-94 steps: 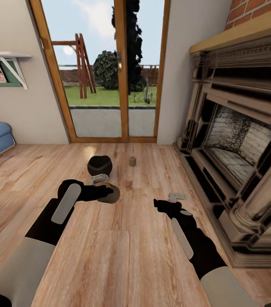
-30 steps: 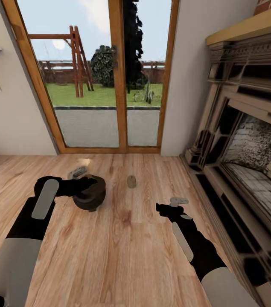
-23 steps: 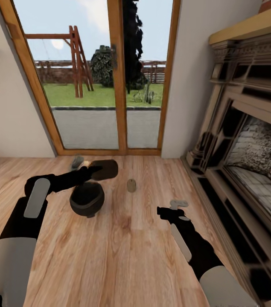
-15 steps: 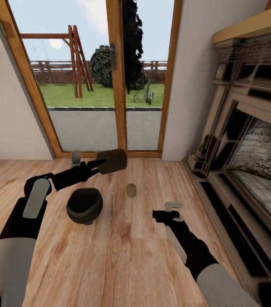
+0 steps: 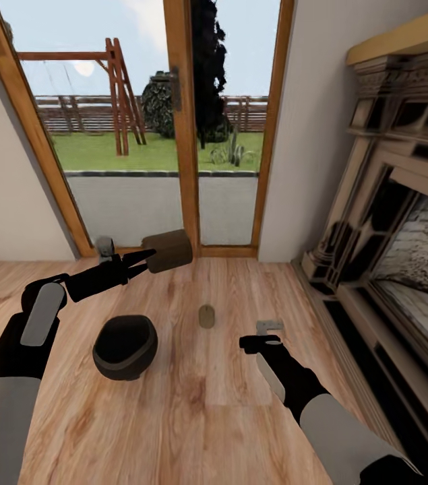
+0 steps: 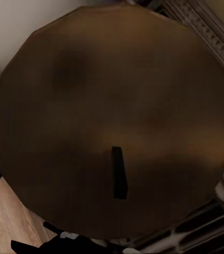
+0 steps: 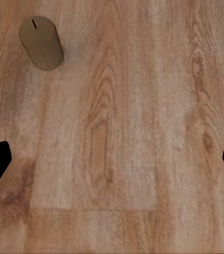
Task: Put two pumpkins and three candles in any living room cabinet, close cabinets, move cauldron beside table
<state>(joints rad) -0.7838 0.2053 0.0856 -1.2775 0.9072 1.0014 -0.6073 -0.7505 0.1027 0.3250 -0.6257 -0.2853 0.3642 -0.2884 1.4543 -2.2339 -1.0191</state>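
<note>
My left gripper (image 5: 143, 260) is shut on the side of a fat brown candle (image 5: 168, 250), held in the air above the floor beyond the cauldron. In the left wrist view the candle's round top (image 6: 117, 121) faces the camera, with its dark wick showing. The black cauldron (image 5: 125, 347) rests on the wood floor below and nearer than the held candle. A smaller tan candle (image 5: 206, 316) stands upright on the floor, also in the right wrist view (image 7: 41, 42). My right gripper (image 5: 262, 335) hovers open and empty, nearer than that candle and to its right.
A wood-framed glass door (image 5: 180, 128) to the garden closes the far side. A large carved fireplace (image 5: 402, 242) runs along the right, its hearth step at floor level. Bare wood floor (image 5: 193, 417) lies around and in front of the cauldron.
The left gripper has lifted the fat candle up from in front of the cauldron and carried it away toward the door. The camera has moved forward; the right arm has barely moved.
</note>
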